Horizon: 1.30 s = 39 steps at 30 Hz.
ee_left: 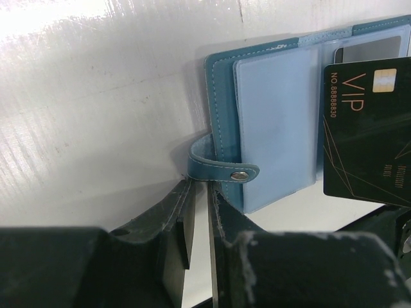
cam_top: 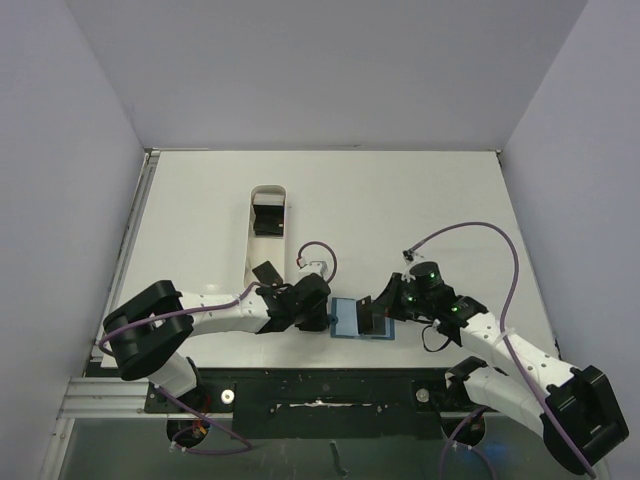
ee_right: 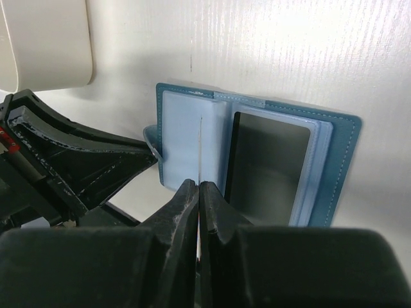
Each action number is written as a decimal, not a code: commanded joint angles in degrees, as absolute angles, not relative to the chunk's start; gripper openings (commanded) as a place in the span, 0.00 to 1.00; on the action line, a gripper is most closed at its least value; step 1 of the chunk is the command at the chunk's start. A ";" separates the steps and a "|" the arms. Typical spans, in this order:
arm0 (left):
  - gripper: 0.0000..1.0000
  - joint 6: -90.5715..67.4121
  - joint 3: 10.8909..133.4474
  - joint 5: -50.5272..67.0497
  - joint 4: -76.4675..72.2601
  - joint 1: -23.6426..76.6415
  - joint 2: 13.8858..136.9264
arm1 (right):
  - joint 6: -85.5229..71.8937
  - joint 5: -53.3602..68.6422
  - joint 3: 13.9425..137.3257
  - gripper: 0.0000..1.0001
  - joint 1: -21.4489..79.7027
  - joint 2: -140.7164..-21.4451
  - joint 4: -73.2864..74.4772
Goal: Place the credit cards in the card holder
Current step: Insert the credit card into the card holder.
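Observation:
The teal card holder (cam_top: 346, 320) lies open on the table between my two grippers. One black credit card (ee_right: 270, 168) sits in its right panel's pocket. My right gripper (ee_right: 199, 187) is shut on another credit card (ee_left: 367, 131), black with VIP lettering. That card stands on edge over the middle of the holder. The left panel's sleeve (ee_left: 276, 128) holds no card. My left gripper (ee_left: 200, 192) is closed to a narrow gap at the holder's left edge, with the looped end of the closure tab (ee_left: 221, 171) pinched at its tips.
A long white tray (cam_top: 262, 258) stretches away behind the left arm, with black cards (cam_top: 268, 218) in its far end. The same tray (ee_right: 45, 45) shows at the upper left of the right wrist view. Grey walls stand on three sides of the table.

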<state>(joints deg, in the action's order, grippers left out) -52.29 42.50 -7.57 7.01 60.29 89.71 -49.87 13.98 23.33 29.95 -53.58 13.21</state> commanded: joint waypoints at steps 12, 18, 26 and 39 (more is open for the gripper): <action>0.13 -52.82 42.81 -8.77 5.10 60.56 90.00 | -48.26 11.63 20.45 0.00 29.03 -57.23 9.92; 0.13 -52.82 42.80 -8.44 4.85 60.56 90.33 | -47.69 11.10 19.65 0.00 28.18 -58.00 9.16; 0.13 -52.76 43.09 -7.90 4.92 60.56 90.48 | -46.96 11.80 19.38 0.01 26.95 -58.29 8.32; 0.20 -53.53 45.51 -8.31 5.60 61.59 85.91 | -45.90 13.71 18.76 0.01 26.04 -59.20 8.01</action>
<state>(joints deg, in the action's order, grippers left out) -53.32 42.52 -7.53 6.66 60.99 89.69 -47.59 13.72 19.68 26.55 -58.94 9.15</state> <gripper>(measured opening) 0.174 0.026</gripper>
